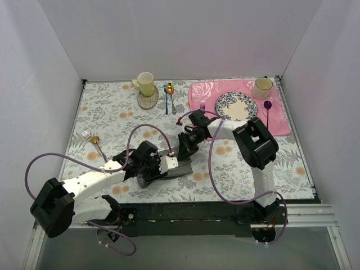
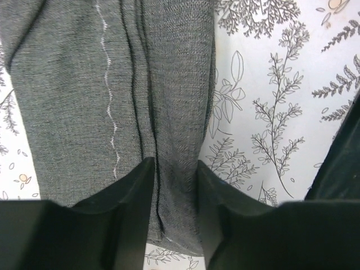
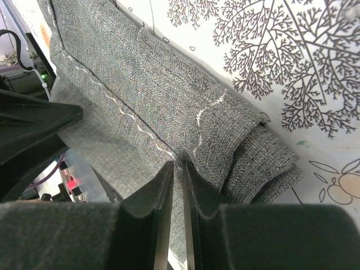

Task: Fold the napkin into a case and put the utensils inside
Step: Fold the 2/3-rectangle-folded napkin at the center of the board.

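The dark grey napkin [image 1: 185, 170] lies folded into a long strip on the leaf-patterned cloth, between my two grippers. My left gripper [image 1: 178, 165] stands open astride a raised fold of the napkin [image 2: 73, 84], near its end; cloth fills the gap between the fingers [image 2: 129, 197]. My right gripper [image 1: 182, 153] is shut on a thin stitched edge of the napkin [image 3: 169, 95], beside a thick rolled end [image 3: 264, 163]. The utensils, a small silver fork [image 1: 86, 135] and a gold-bowled spoon [image 1: 95, 140], lie far left, away from both grippers.
At the back stand a yellow mug [image 1: 145, 84] on a coaster and a blue-handled spoon [image 1: 168, 93]. The pink placemat [image 1: 197, 95] at back right carries a patterned plate [image 1: 235, 106], a cup [image 1: 262, 87], a purple spoon [image 1: 268, 107] and a purple fork [image 1: 202, 105]. White walls enclose the table.
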### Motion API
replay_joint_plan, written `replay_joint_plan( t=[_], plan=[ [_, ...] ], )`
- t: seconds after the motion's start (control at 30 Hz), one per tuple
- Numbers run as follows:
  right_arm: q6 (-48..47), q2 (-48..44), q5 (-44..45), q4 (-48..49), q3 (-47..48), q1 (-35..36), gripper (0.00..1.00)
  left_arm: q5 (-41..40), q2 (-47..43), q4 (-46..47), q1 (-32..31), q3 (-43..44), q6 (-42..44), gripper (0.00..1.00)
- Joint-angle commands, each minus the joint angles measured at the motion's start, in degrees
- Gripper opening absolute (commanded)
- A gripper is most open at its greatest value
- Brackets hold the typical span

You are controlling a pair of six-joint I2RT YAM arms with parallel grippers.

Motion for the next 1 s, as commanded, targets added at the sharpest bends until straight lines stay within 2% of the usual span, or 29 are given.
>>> replay_joint_plan(
  t=[0.0,0.07,0.17,0.33,0.43,0.53,0.73,0.87,0.97],
  plan=[
    [-2.9,2.0,6.3,-3.0,0.0,0.0,0.20,3.4,0.2,-0.7,0.5,1.1,0.8,0.38],
    [-2.8,2.0,6.2,-3.0,-0.1,-0.1,0.20,2.8,0.0,0.4,0.0,0.6,1.0,0.45],
    [-2.8,2.3,6.1,-3.0,0.0,-0.1,0.20,-2.8,-1.6,4.1,-4.7,-2.8,0.6,0.45],
    [-2.6,2.3,6.0,-2.9,-0.1,-0.3,0.20,-20.1,-3.8,12.0,-18.6,-9.2,-1.9,0.42],
    [-2.3,2.2,6.1,-2.9,-0.4,-0.4,0.20,-28.2,0.1,14.4,-22.2,-11.3,-3.4,0.38],
    [-2.4,2.3,6.0,-2.9,-0.3,-0.5,0.20,-30.8,2.2,15.7,-23.4,-11.8,-3.8,0.33],
    [-2.4,2.4,5.9,-2.9,-0.4,-0.6,0.20,-31.3,1.9,14.7,-24.1,-10.7,-3.2,0.22],
    [-2.6,2.4,5.8,-2.8,-0.5,-0.6,0.20,-26.4,0.1,10.0,-23.4,-5.8,-5.2,0.02],
    [-2.8,2.3,5.9,-2.9,-0.5,-0.6,0.20,-20.4,-0.2,6.3,-21.3,-3.5,-6.6,0.00]
  ],
)
